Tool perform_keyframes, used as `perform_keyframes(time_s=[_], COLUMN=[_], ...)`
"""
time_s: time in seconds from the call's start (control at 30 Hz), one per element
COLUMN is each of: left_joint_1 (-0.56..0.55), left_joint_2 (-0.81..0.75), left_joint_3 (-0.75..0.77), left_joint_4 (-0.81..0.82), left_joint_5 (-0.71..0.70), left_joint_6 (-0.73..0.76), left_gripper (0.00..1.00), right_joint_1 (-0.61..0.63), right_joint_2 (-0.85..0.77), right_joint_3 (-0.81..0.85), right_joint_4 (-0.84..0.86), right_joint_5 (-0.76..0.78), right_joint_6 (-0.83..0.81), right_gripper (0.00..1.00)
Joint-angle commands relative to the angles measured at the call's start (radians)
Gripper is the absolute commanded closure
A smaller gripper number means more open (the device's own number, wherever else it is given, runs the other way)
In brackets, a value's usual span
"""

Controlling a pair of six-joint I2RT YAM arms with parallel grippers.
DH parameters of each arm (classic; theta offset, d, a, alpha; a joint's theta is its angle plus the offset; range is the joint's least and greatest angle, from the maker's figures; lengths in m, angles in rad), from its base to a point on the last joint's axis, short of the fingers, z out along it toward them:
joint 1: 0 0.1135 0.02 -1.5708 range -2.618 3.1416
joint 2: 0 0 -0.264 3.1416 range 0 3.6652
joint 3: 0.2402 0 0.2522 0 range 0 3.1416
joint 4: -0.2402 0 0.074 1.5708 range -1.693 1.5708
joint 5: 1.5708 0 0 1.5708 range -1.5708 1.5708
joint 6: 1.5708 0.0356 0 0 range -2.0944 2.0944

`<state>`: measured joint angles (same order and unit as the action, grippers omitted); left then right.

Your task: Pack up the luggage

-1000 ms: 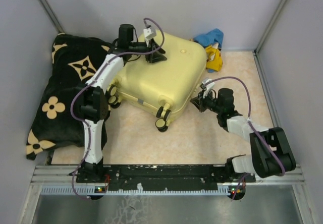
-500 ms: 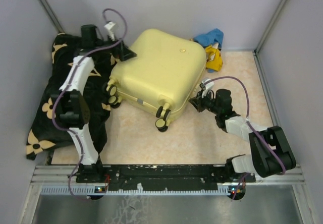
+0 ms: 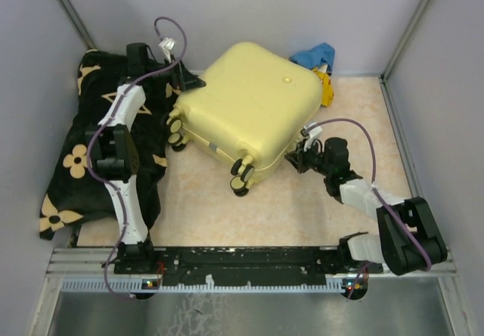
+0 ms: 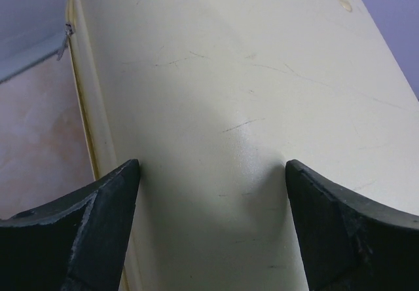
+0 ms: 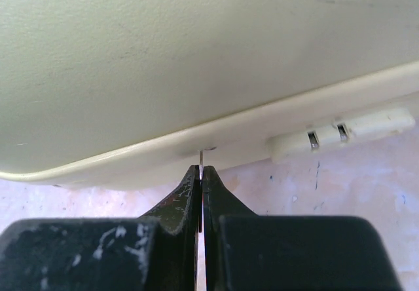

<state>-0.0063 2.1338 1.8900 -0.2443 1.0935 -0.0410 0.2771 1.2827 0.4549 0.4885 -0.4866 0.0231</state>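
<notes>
The luggage (image 3: pixel 249 109), a pale-yellow hard-shell suitcase, lies shut and flat on the table with its black wheels (image 3: pixel 240 178) toward the near edge. My left gripper (image 3: pixel 189 81) is open at its back left corner. In the left wrist view the shell (image 4: pixel 229 94) fills the space between the spread fingers of that gripper (image 4: pixel 213 170). My right gripper (image 3: pixel 293 158) is at the suitcase's near right edge. In the right wrist view it (image 5: pixel 201 170) is shut on a thin metal zipper pull (image 5: pixel 200 158) that hangs under the seam of the luggage (image 5: pixel 196 55).
A black blanket with tan flowers (image 3: pixel 83 147) lies heaped along the left wall, under the left arm. Blue and yellow cloths (image 3: pixel 318 67) sit behind the suitcase's right corner. Grey walls close in the back and both sides. A pale slotted fitting (image 5: pixel 340 134) sits on the suitcase edge.
My left gripper left the top of the suitcase, swung left to its back corner and opened. The suitcase shifted slightly right and back. The right gripper stayed shut at the seam.
</notes>
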Motion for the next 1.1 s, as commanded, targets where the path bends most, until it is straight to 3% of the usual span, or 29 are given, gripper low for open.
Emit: perform_keyframes(time_s=[0.0,0.13,0.3,0.37,0.5,0.63,0.83,1.07], left_joint_1=[-0.237,-0.222,-0.174,-0.169,-0.144,-0.114,-0.158,-0.325], left_joint_2=[0.192,0.310,0.137,0.012,-0.258,-0.464,-0.687,-0.890], left_joint_3=[0.061,0.277,0.296,0.216,-0.034,-0.230,-0.486,-0.749], left_joint_4=[0.020,0.021,-0.143,-0.185,-0.217,-0.343,-0.658,-0.510], left_joint_5=[0.141,0.041,-0.292,-0.397,-0.465,-0.390,-0.267,-0.319], left_joint_6=[-0.112,-0.131,0.154,0.253,0.325,0.360,0.579,0.476], left_gripper=[0.29,0.35,0.11,0.01,0.00,0.00,0.00,0.00], right_joint_1=[0.040,0.053,0.072,0.084,0.118,0.150,0.191,0.200], right_joint_2=[-0.047,-0.020,0.008,0.012,0.022,0.029,0.032,0.035], right_joint_3=[-0.003,0.002,0.017,0.014,0.010,0.014,0.024,0.022], right_joint_4=[0.055,0.087,0.115,0.123,0.145,0.154,0.146,0.134], right_joint_5=[-0.024,0.029,0.083,0.095,0.120,0.180,0.241,0.259], right_joint_6=[0.043,0.069,0.110,0.117,0.125,0.128,0.132,0.138], right_gripper=[1.00,1.00,1.00,1.00,1.00,1.00,1.00,1.00])
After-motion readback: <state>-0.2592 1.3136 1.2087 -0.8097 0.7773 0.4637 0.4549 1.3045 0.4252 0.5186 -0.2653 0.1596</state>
